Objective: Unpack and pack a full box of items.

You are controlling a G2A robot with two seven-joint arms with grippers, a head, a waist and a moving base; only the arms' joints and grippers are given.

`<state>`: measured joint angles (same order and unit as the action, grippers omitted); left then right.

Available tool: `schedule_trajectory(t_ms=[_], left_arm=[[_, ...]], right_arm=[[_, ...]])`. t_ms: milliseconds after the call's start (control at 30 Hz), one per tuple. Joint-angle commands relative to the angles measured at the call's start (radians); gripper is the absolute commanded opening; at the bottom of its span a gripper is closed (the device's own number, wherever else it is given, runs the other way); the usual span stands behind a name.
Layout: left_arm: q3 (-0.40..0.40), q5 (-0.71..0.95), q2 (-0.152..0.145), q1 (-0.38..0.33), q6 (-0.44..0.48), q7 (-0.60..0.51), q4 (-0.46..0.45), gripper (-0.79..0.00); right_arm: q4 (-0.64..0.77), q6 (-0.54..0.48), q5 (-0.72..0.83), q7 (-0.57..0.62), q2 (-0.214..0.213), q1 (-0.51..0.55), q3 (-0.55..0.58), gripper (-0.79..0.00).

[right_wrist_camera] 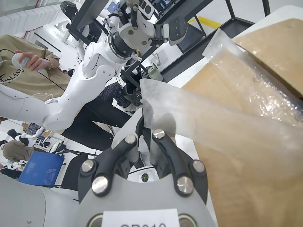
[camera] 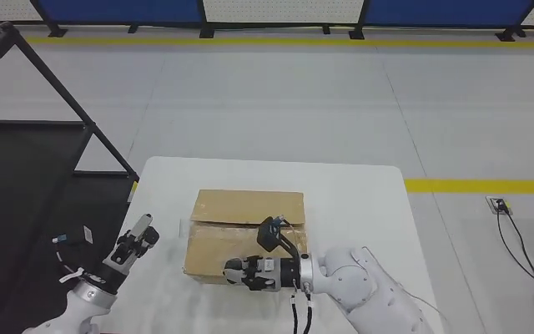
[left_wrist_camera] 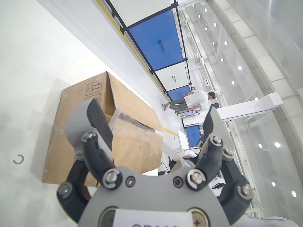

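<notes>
Table (camera: pixel 359 200) | right pincer (right_wrist_camera: pixel 145 132) clamps tape (right_wrist_camera: pixel 201 119) at box (camera: pixel 242 209) | left pincer (camera: pixel 144 225) apart

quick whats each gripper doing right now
Left gripper: open, holding nothing.
Right gripper: shut on the clear tape strip coming off the cardboard box.

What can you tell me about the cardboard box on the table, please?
The cardboard box is plain brown corrugated card, rectangular, resting flat on the white table. Its top flaps are folded down, one lifting slightly at the middle seam. One side wall bears printed handling symbols. A strip of clear tape is partly peeled off its top, the free end pinched by the right gripper. The left gripper stands apart, open.
</notes>
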<state>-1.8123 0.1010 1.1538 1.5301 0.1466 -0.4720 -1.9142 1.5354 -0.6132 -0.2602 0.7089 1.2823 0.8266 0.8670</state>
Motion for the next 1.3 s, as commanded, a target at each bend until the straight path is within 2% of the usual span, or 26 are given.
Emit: schedule_trajectory(t_ms=[0,433,700,967,1267], left_arm=[[0.004,-0.003,0.000,0.000,0.002,0.002,0.001,0.000],[-0.007,0.044,-0.002,0.008,0.023,-0.006,0.026,0.000],[-0.004,0.061,-0.004,0.015,0.035,-0.029,0.033,0.000],[0.024,0.075,-0.007,0.021,0.059,-0.086,0.013,0.000],[0.055,0.052,-0.005,0.015,0.051,-0.044,0.012,0.000]], right_arm=[[0.007,-0.008,-0.009,-0.009,0.002,-0.012,0.001,-0.785],[-0.002,-0.051,-0.117,-0.151,0.036,-0.128,-0.038,-0.785],[-0.043,-0.048,-0.120,-0.173,0.062,-0.187,-0.089,-0.785],[-0.048,-0.060,-0.146,-0.208,0.076,-0.197,-0.103,-0.785],[-0.036,-0.088,-0.158,-0.237,0.079,-0.182,-0.087,-0.785]])
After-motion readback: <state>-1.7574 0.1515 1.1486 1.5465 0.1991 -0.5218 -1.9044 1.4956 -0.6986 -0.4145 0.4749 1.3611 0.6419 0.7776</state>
